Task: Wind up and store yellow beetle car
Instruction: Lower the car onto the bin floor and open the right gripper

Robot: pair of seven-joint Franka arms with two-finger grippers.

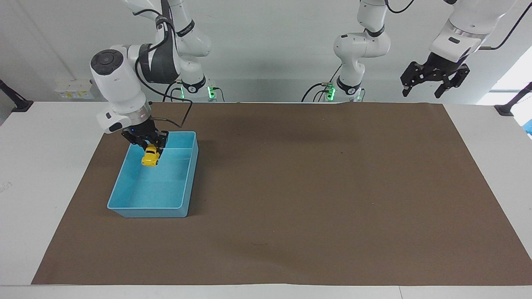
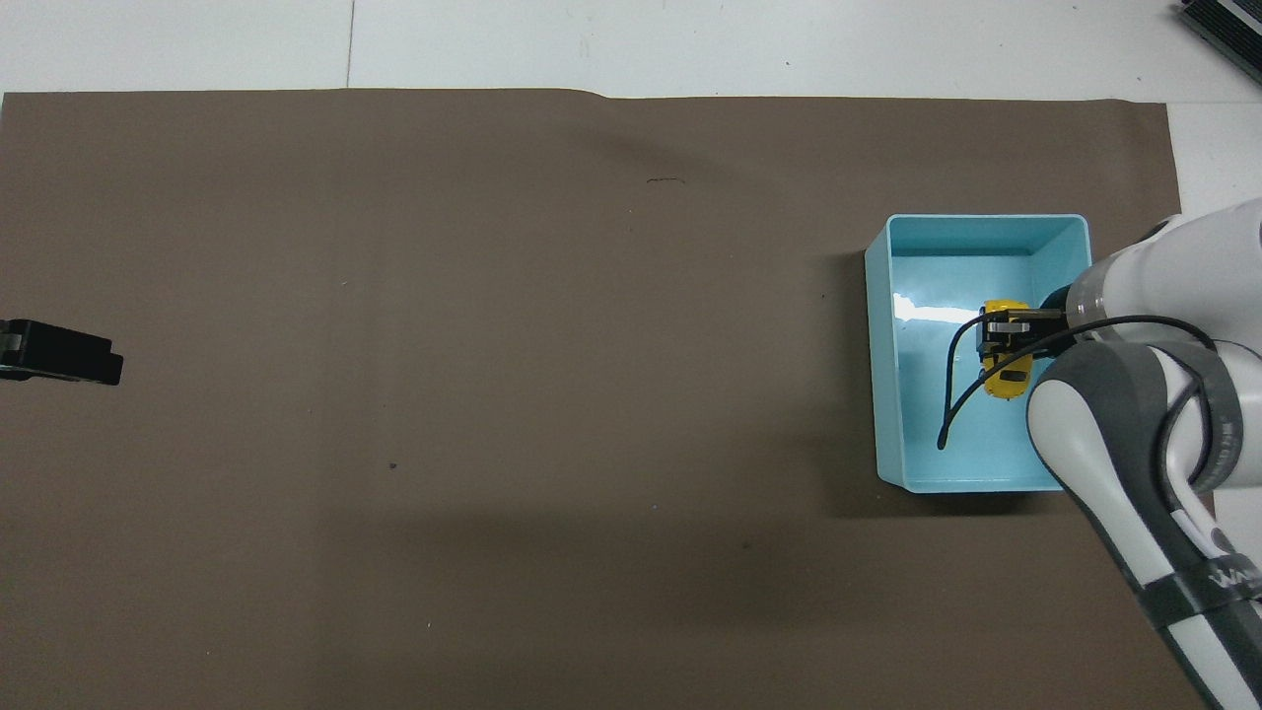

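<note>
- Yellow beetle car [image 1: 150,156] hangs pinched in the right gripper [image 1: 146,143], held across its middle, body about level over the light-blue bin [image 1: 124,205]. We read it as above the bin's floor, over the half nearer the robots; contact with the floor is not evident.
- Right gripper is clamped on the car; seen from above, the fingers [image 2: 1003,322] sit across the car's body [image 2: 1008,380].
- Left gripper [image 1: 434,77] waits high over the left arm's end of the table, jaws spread, holding nothing.
- Step in hand, as we judge it: the storing. Winding looks behind us, but we cannot confirm it.
- To do it well, we would lower until the wheels are close to the bin floor, keep the car level, then let go. Dropped from this height, a wound toy could bounce or run at the wall.
- We would keep the release central, away from the rim, and mind the loose cable [image 2: 954,394] dangling over the bin.
- After opening, lift straight up so the fingers do not drag the car.
- Surface: brown mat [image 1: 316,199] over a white table [image 1: 37,174]; the bin stands on the mat toward the right arm's end.
- Room: pale wall past the arm bases, green lights [image 1: 210,91] at the mounts.
</note>
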